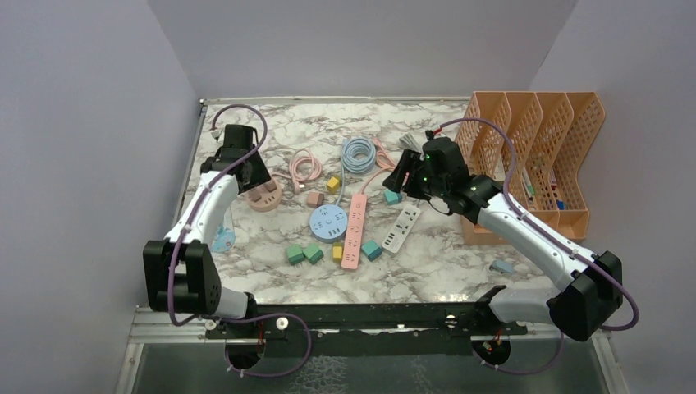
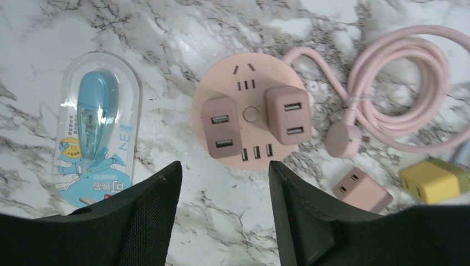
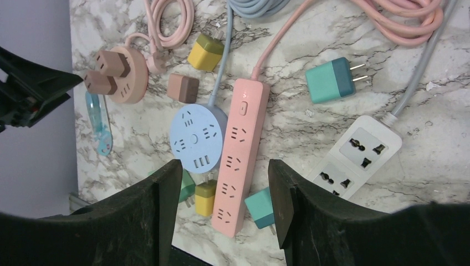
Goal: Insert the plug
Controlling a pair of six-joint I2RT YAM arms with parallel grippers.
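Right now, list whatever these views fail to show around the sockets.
- Right wrist view: the teal charger beside the pink power strip is partly hidden behind the right gripper finger.
- Left wrist view: the yellow charger sits at the frame's right edge, its prongs out of view.
- Top view: the socket holes on the white power strip are too small to read.

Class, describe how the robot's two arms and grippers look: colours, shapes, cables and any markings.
Both the left arm and right arm have white tubular links between chunky black joints. A purple cable loops along each. The left gripper and right gripper each carry two black wedge-shaped fingers. Small green lights glow on the right wrist.
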